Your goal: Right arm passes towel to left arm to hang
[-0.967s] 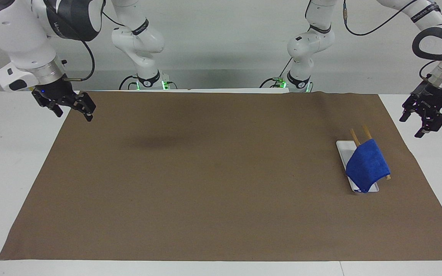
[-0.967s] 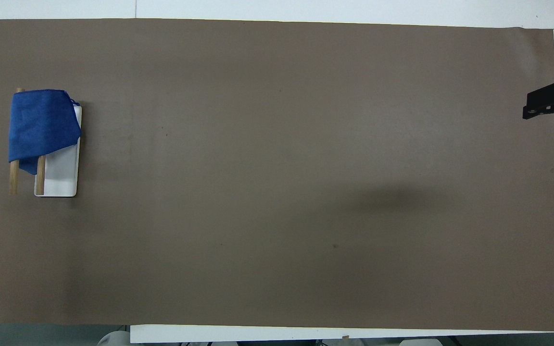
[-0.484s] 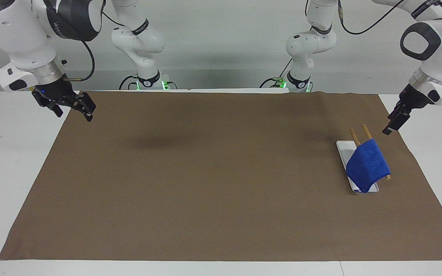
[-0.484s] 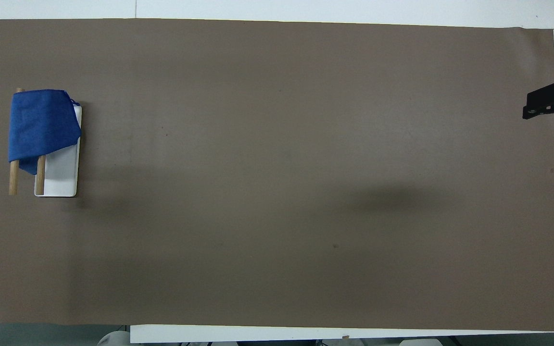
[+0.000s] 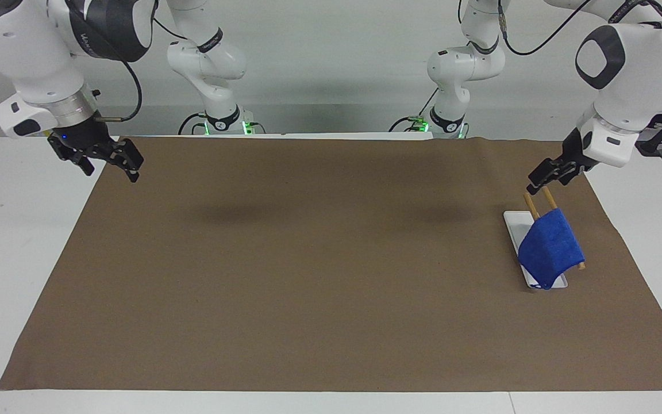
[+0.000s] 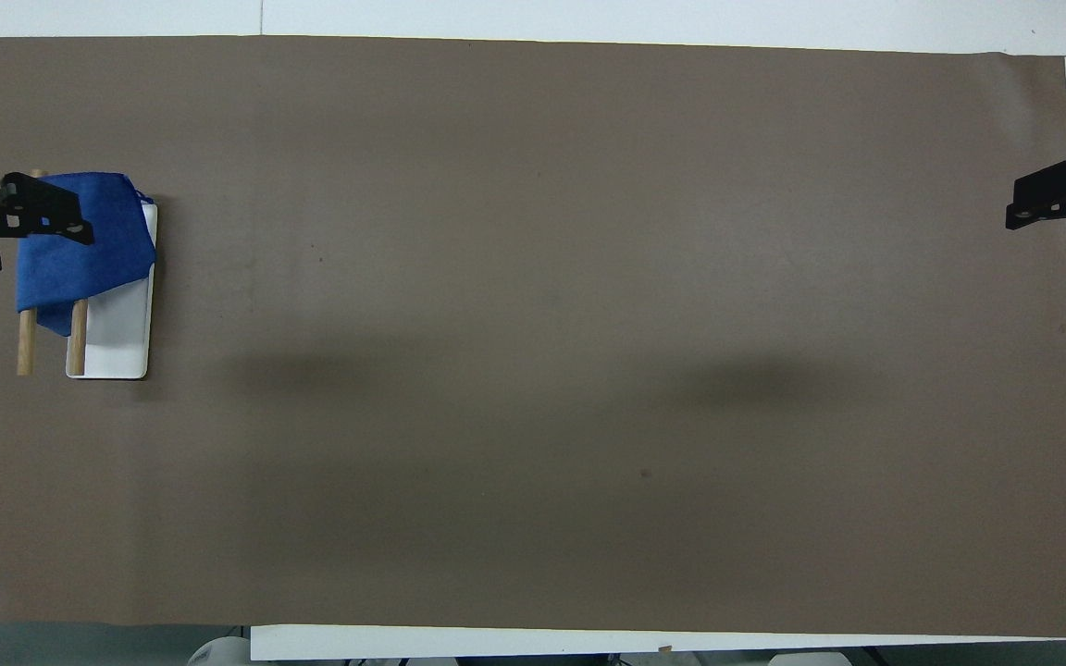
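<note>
The blue towel (image 5: pixel 552 248) hangs draped over two wooden rods (image 5: pixel 548 196) of a small rack with a white base (image 5: pixel 514 225), at the left arm's end of the table. It also shows in the overhead view (image 6: pixel 103 254). My left gripper (image 5: pixel 539 183) is open and empty, raised over the rack and apart from the towel. In the overhead view the left gripper (image 6: pixel 41 242) covers the towel's edge. My right gripper (image 5: pixel 110 171) is open and empty, and waits in the air over the mat's edge at the right arm's end; it also shows in the overhead view (image 6: pixel 1065 227).
A brown mat (image 5: pixel 308 259) covers most of the white table (image 5: pixel 15 241). The rack's rods (image 6: pixel 27 342) and white base (image 6: pixel 117 347) stand near the mat's edge at the left arm's end.
My left arm has swung in from beside the table to over the rack and towel. The towel and my right arm have not moved.
</note>
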### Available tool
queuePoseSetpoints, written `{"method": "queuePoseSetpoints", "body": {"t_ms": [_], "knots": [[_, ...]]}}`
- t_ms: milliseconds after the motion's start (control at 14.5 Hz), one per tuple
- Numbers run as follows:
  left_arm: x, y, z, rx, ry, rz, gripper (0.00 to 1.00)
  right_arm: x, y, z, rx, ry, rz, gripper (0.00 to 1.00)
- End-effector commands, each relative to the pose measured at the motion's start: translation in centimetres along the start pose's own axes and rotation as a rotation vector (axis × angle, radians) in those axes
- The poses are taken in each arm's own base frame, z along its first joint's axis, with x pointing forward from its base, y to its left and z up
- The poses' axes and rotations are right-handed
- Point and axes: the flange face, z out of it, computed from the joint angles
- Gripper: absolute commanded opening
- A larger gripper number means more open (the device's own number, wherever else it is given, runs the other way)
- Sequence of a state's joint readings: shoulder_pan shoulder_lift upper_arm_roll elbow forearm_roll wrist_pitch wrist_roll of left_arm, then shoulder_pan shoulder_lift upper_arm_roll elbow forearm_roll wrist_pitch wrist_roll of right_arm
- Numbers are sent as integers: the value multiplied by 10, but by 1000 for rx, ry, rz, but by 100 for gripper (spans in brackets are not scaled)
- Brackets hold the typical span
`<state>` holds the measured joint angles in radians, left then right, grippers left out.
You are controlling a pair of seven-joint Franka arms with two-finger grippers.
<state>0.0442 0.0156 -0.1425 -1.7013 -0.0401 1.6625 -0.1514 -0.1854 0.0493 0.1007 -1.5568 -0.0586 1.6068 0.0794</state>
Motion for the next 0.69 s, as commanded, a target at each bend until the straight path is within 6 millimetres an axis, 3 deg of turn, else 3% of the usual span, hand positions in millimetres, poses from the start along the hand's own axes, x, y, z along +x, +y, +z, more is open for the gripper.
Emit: {"method": "queuePoseSetpoints", "body": {"t_ms": [0,622], "knots": [[-7,25,-1,79,-44,168,100,-4,2,0,13,4,-14,100],[1,12,-16,40,15,83,100,-4,1,0,13,4,-15,100]]}}
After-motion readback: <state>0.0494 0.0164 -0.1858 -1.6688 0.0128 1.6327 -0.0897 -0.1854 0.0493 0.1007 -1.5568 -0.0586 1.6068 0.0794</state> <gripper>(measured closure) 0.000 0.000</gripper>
